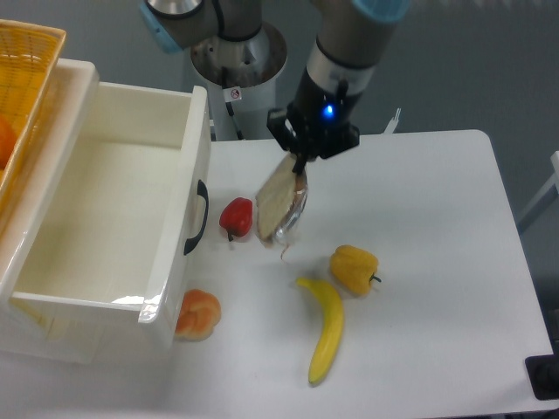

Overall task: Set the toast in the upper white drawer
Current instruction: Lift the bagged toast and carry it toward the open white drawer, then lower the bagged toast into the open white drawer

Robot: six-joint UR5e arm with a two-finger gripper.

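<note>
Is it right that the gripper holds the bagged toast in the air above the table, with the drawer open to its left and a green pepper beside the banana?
Not quite: the pepper beside the banana is yellow, not green, as the camera view shows. The rest holds: the gripper holds the bagged toast above the table, and the drawer is open.
</note>
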